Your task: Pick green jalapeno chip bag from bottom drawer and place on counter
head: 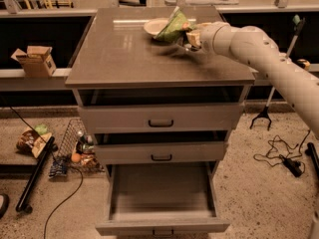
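Note:
The green jalapeno chip bag (174, 27) is held by my gripper (188, 36) over the back of the counter (129, 54), just in front of a white bowl (155, 26). The bag is tilted and seems to hang just above the counter top. The arm reaches in from the right. The bottom drawer (162, 199) stands pulled open below, its grey floor bare.
Two upper drawers (160, 118) are shut. A cardboard box (36, 59) sits on the left ledge. A wire basket with items (75, 151), snack packets (31, 139) and a dark pole lie on the floor at left. Cables (279, 156) lie at right.

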### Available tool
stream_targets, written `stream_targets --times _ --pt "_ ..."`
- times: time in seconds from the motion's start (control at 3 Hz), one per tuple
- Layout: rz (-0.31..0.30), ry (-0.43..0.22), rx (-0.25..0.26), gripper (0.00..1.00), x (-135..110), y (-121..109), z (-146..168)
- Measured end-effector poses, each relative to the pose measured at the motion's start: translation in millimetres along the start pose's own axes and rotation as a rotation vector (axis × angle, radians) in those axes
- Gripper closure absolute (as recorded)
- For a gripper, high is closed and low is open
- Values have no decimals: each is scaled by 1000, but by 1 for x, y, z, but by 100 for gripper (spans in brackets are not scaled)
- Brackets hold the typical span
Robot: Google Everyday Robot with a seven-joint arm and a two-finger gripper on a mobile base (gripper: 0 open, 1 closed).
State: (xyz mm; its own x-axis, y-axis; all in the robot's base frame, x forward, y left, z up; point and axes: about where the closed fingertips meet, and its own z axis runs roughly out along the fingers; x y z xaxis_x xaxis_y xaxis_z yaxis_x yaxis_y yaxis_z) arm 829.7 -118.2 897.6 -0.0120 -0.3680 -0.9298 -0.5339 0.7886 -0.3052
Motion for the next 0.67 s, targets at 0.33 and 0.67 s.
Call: stream_targets --times 0.33,0.67 --pt "16 40 52 59 16 -17 18" --pt "27 64 103 36 27 -34 18"
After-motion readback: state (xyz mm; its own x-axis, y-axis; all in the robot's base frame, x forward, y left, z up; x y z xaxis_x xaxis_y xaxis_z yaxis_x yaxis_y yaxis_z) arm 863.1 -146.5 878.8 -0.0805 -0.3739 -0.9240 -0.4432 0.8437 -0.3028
